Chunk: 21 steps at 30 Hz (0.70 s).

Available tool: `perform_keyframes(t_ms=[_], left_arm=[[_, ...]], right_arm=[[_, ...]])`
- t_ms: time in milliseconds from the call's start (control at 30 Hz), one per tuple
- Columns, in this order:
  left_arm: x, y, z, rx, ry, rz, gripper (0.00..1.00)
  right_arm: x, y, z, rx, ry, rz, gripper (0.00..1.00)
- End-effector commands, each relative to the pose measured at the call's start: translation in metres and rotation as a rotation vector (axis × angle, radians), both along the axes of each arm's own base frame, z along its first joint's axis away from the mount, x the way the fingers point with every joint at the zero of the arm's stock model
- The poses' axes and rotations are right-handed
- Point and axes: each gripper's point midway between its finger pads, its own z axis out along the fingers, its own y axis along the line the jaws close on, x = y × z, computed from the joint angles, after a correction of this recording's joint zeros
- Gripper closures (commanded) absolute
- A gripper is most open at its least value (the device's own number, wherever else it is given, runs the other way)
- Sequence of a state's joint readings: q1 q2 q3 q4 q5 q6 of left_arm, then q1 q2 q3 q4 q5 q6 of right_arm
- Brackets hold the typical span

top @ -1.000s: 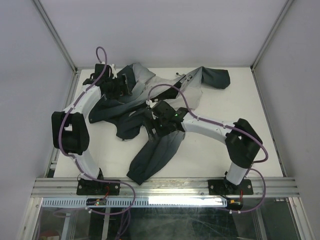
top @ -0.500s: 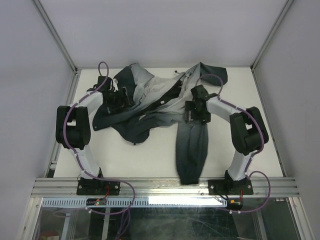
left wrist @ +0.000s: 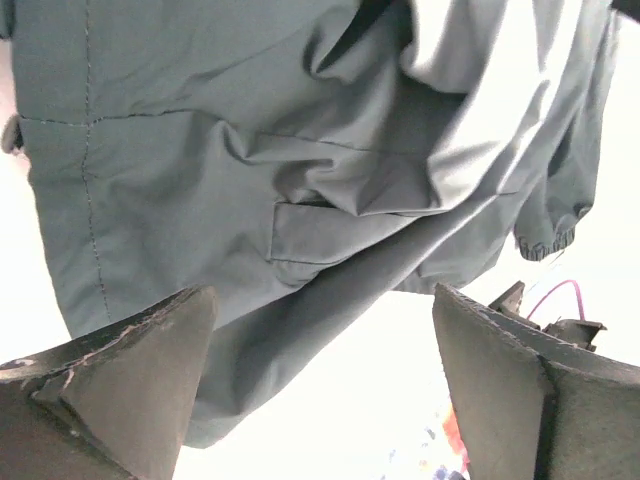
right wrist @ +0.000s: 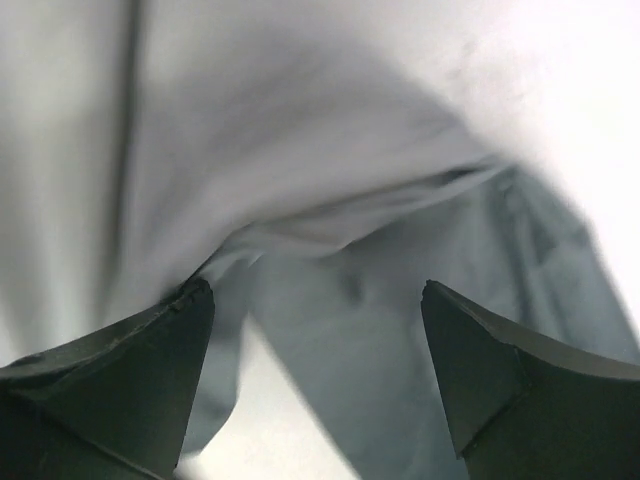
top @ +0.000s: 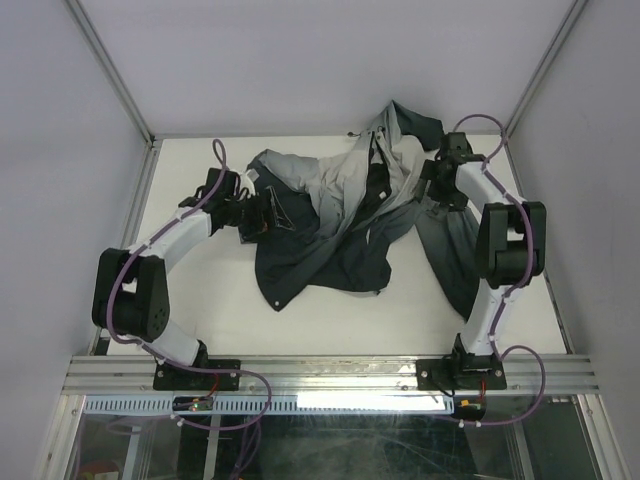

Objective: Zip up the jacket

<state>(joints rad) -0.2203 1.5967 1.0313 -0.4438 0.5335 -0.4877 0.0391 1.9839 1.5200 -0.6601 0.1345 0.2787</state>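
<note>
A white table (top: 200, 290) fills the floor of the cell, and the jacket (top: 330, 220) lies crumpled on its back half, between the two arms and closer to the right side. The pale grey part sits toward the back and centre, and the dark part spreads toward the near edge in loose folds. The front lies open and the two edges are apart. A dark strip down the middle may be the zipper line, though the overhead view is too coarse to be sure. One dark sleeve (top: 455, 265) trails off the right side toward the near edge of the table, just beside the right arm (top: 505, 240).

The left arm (top: 175, 235) stretches low across the table from the left, and the left gripper (top: 255, 212) sits at the jacket's left edge. Its fingers (left wrist: 130, 370) stand wide apart with nothing clamped between them. Its wrist camera looks past them at dark, wrinkled cloth with a stitched seam and a small pocket flap (left wrist: 320, 225).

The right arm folds up tall and reaches back, and the right gripper (top: 437, 185) sits over the jacket's right shoulder area. Its fingers (right wrist: 120, 380) are also spread wide and hold nothing. Pale and grey-blue cloth shows beyond them, blurred.

A gathered cuff (left wrist: 545, 245) hangs at the right edge of the left wrist view.
</note>
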Motion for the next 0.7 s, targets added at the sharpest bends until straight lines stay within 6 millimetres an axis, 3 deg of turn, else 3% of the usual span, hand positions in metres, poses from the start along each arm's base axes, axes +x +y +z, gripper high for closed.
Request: perform_keyframes(t_ms=[0, 133, 233, 300, 467, 667], left_arm=[[0.012, 0.004, 0.051, -0.011, -0.153, 0.028, 0.04], [0.01, -0.02, 0.068, 0.04, -0.232, -0.064, 0.03], [0.013, -0.044, 0.067, 0.061, -0.27, -0.141, 0.03], [0.018, -0.059, 0.063, 0.066, -0.274, -0.186, 0.03], [0.031, -0.101, 0.053, 0.068, -0.294, -0.284, 0.02], [0.039, -0.142, 0.024, 0.093, -0.288, -0.371, 0.03]], right_arm=[[-0.027, 0.075, 0.07, 0.107, -0.14, 0.214, 0.12], [-0.077, 0.136, 0.087, 0.227, -0.177, 0.363, 0.11], [-0.115, 0.181, 0.082, 0.368, -0.165, 0.45, 0.11], [-0.132, 0.199, 0.076, 0.418, -0.156, 0.46, 0.11], [-0.148, 0.206, 0.049, 0.425, -0.13, 0.403, 0.11], [-0.156, 0.206, 0.021, 0.39, -0.089, 0.388, 0.13]])
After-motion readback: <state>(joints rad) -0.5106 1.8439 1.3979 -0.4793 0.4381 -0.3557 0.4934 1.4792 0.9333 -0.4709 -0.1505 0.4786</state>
